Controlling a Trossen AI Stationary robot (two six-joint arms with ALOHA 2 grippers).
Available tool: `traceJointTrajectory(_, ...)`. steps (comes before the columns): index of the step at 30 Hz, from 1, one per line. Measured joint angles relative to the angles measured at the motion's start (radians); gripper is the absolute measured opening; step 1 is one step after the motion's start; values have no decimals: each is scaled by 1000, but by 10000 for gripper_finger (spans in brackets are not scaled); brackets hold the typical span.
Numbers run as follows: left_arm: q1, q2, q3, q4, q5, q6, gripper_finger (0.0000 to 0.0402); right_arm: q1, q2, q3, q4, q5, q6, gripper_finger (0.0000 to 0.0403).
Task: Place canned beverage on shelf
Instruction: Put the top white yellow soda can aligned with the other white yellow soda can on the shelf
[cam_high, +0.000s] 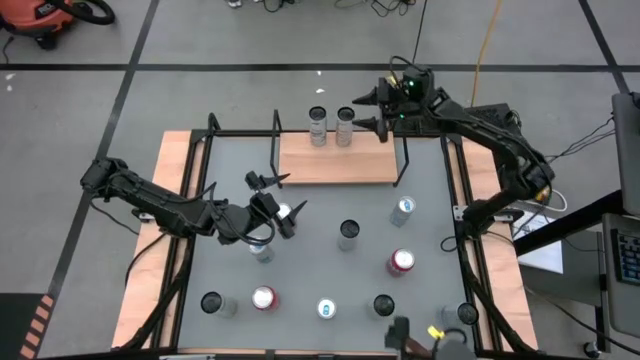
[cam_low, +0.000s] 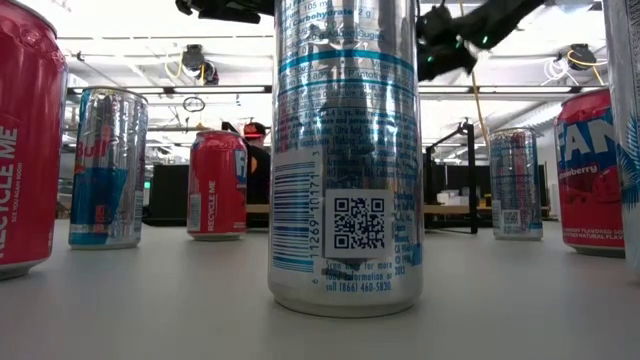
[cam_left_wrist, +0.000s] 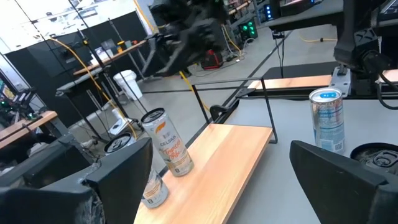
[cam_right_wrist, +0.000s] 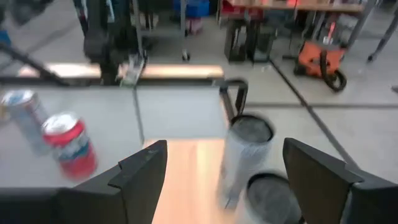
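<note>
High view: the right tool (cam_high: 372, 108) hangs at the shelf's (cam_high: 335, 160) far edge, its fingers apart and empty, just beside two cans (cam_high: 331, 126) standing upright side by side on the board. In the right wrist view those cans (cam_right_wrist: 245, 155) sit between the spread fingers, unclamped. The left tool (cam_high: 277, 200) hovers over the table (cam_high: 320, 265) near a silver can (cam_high: 284, 213), fingers wide and holding nothing; it is not touching that can. Other cans stand loose on the table, among them a red one (cam_high: 401, 262) and a silver one (cam_high: 348, 235).

The risk, as I judge it: the right tool is close enough to the shelved pair that a sideways drift could clip one, and tall thin cans topple easily and roll off a flat board. The left tool's descent could also knock its can over if off-centre.

The cans are smooth, glossy metal cylinders with printed labels. The shelf is pale, matte, flat wood with thin black rod frames at its ends; the table is dull grey.
</note>
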Motion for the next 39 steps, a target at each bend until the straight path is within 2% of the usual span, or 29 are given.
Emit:
traceJointTrajectory(5, 0, 0, 0, 0, 0, 0, 375, 60, -95, 0, -253, 63, -88, 281)
traceJointTrajectory(10, 0, 0, 0, 0, 0, 0, 375, 113, -115, -1, -411, 76, -133, 258)
traceJointTrajectory(17, 0, 0, 0, -5, 11, -8, 375, 150, -114, -127, -308, 86, -132, 205)
traceJointTrajectory(23, 0, 0, 0, -12, 32, -24, 375, 174, -124, -230, -263, 235, -49, 152)
traceJointTrajectory(26, 0, 0, 0, -28, 33, -33, 375, 209, -139, -238, -247, 339, 1, 127)
traceJointTrajectory(28, 0, 3, 0, -27, 34, -35, 375, 234, -147, -238, -278, 367, 22, 111)
traceJointTrajectory(33, 0, 28, 0, -26, 62, -60, 375, 347, -187, -239, -353, 376, 52, 78)
traceJointTrajectory(39, 0, 58, 0, -25, 98, -85, 375, 516, -271, -239, -421, 509, 134, 54)
